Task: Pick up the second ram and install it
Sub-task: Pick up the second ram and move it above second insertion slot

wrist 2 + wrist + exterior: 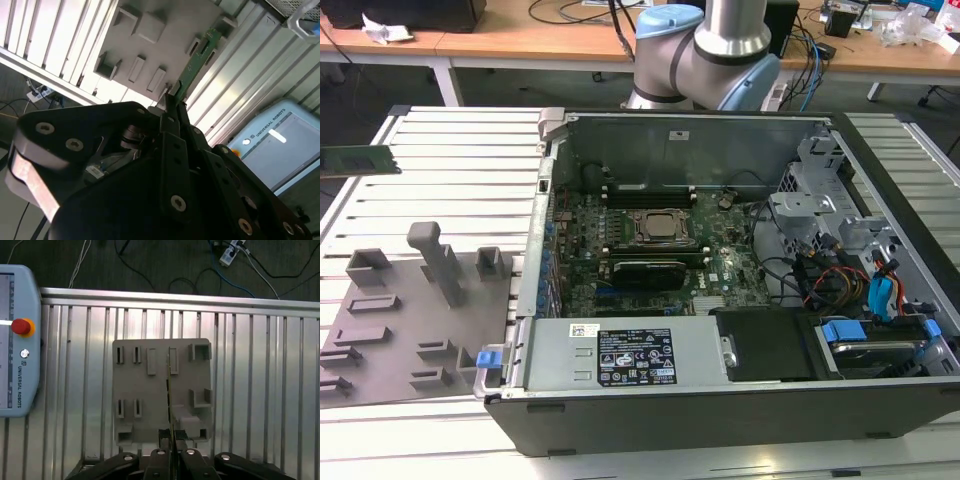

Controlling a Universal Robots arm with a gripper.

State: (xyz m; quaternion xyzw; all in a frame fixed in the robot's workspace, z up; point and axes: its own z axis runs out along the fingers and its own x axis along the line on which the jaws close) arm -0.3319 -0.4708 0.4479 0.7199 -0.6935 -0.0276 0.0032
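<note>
The second ram [360, 159] is a thin green stick hanging in the air at the exterior view's far left, above the slatted table and beyond the grey tray [410, 320]. In the first wrist view my gripper [171, 442] is shut on the ram [168, 390], which shows edge-on above the tray [130, 385]. In the second wrist view the green ram [200, 52] sticks out from between the black fingers [176, 112], over the tray [165, 30]. The open computer case holds the motherboard [650, 250], with its processor socket [658, 226] and long black slots [650, 196].
A teach pendant [17, 340] lies on the slatted table beside the tray. The case walls [535, 250], a power supply [620, 355], drive bays and cables [840, 280] surround the motherboard. The arm's base [705, 55] stands behind the case.
</note>
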